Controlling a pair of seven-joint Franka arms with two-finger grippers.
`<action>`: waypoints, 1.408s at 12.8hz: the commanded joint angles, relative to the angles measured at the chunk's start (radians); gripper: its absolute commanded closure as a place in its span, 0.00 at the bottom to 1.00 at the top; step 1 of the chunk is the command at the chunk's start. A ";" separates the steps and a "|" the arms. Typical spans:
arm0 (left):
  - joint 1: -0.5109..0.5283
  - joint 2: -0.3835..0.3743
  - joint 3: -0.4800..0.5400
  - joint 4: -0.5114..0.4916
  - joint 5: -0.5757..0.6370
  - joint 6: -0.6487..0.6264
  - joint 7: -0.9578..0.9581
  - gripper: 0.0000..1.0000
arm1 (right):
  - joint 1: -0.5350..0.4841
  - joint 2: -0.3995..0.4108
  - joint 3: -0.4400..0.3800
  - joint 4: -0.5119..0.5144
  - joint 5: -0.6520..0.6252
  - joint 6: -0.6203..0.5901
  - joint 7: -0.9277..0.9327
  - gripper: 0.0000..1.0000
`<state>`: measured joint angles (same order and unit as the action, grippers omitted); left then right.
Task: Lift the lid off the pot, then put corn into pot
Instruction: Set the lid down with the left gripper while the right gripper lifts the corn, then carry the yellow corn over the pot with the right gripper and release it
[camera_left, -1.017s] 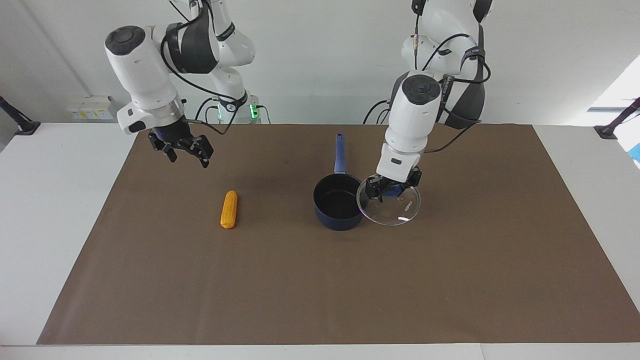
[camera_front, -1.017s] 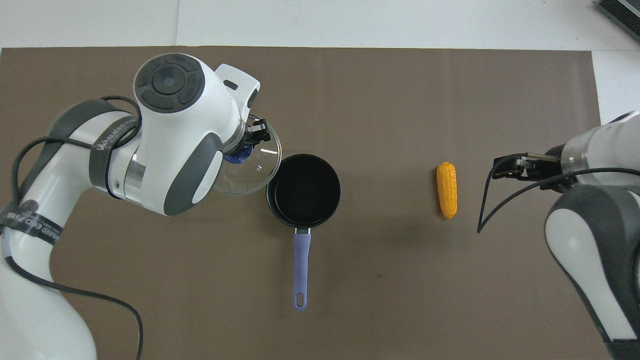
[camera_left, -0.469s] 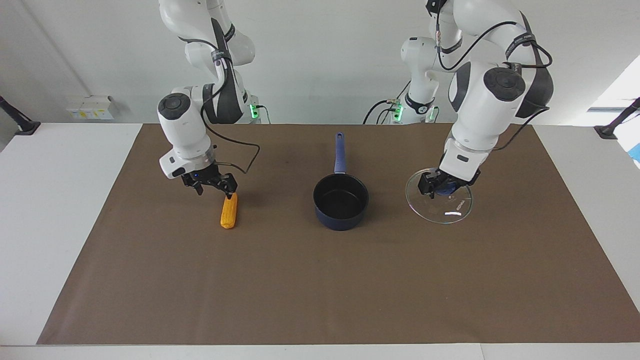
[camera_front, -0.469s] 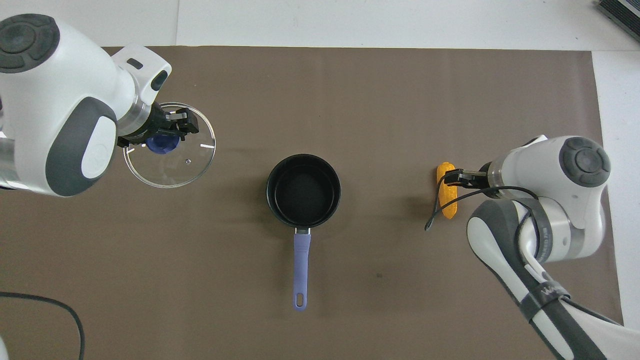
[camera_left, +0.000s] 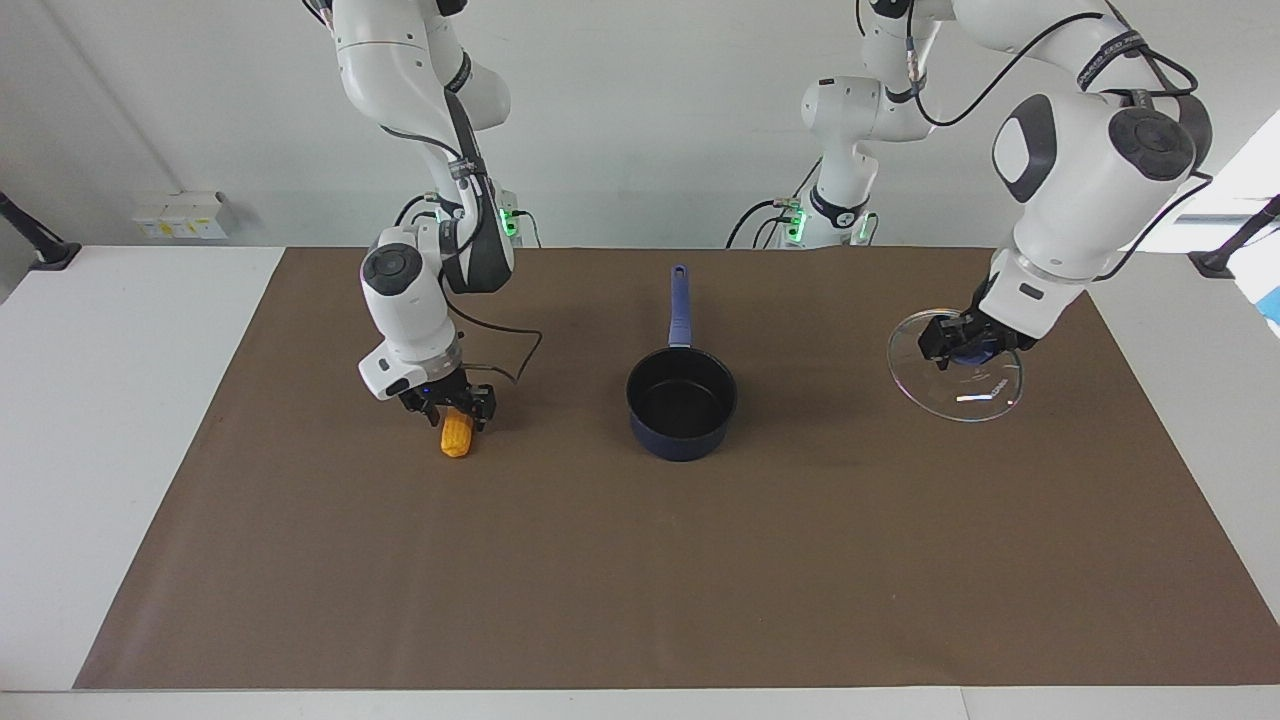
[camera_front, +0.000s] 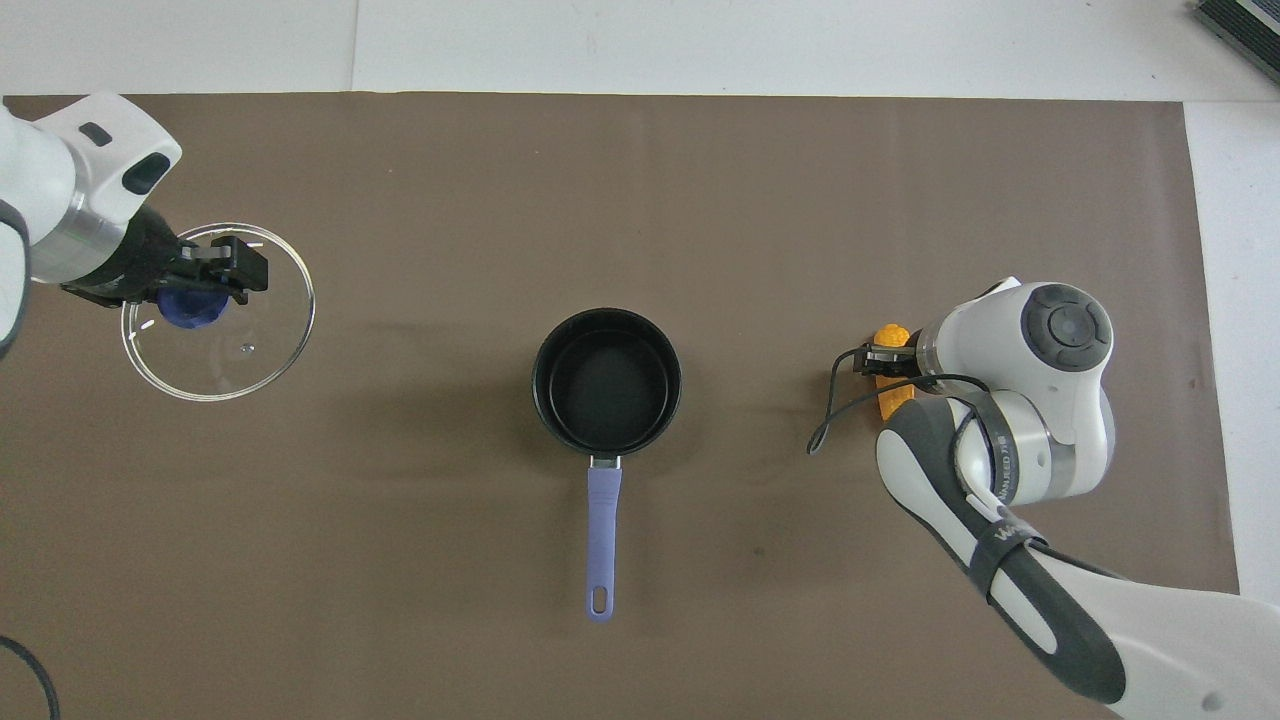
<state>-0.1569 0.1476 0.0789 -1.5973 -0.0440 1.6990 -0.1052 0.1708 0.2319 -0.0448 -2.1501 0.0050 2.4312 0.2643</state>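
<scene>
held the glass lid (camera_left: 956, 378) by its blue knob in the left gripper (camera_left: 962, 345), fingers clamped, up over the mat (camera_left: 640, 560) at the left arm's end. left the pot (camera_left: 682, 403) open at the middle, handle toward the robots. lowered the right gripper (camera_left: 452, 406) onto the corn cob (camera_left: 457, 436) at the right arm's end, fingers astride it, possibly not pinched yet. judged the cob light, stiff and bumpy; best taken across its middle.
</scene>
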 joint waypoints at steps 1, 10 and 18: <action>0.054 -0.100 -0.011 -0.125 -0.016 0.002 0.088 1.00 | -0.005 -0.005 0.002 0.010 -0.014 0.003 -0.025 0.95; 0.183 -0.224 -0.007 -0.449 -0.016 0.211 0.220 1.00 | 0.146 -0.074 0.031 0.290 0.009 -0.298 0.025 1.00; 0.204 -0.261 -0.007 -0.843 -0.016 0.649 0.210 1.00 | 0.360 0.070 0.031 0.583 0.012 -0.465 0.232 1.00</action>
<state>0.0329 -0.0559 0.0804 -2.3304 -0.0454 2.2543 0.0979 0.4922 0.2001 -0.0109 -1.6995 0.0095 2.0151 0.4253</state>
